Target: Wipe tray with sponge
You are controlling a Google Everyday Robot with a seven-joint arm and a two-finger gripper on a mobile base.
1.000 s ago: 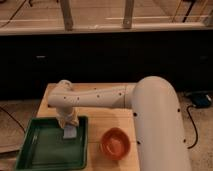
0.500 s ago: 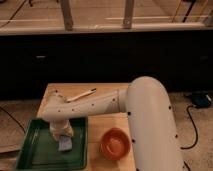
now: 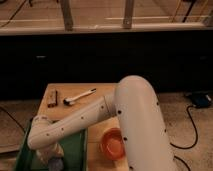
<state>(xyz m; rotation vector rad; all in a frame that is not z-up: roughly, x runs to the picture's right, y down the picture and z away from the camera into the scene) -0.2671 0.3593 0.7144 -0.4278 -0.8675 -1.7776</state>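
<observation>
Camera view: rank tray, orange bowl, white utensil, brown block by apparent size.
1. tray, half hidden under the arm
2. orange bowl
3. white utensil
4. brown block
Utensil and block sit farther back, so they may look smaller than they are. The gripper hangs over the tray's near end.

My single camera looks down and forward from high behind my arm (image 3: 135, 115), close over the counter (image 3: 107, 90), my jaws bottom-left above the tray (image 3: 77, 150).
</observation>
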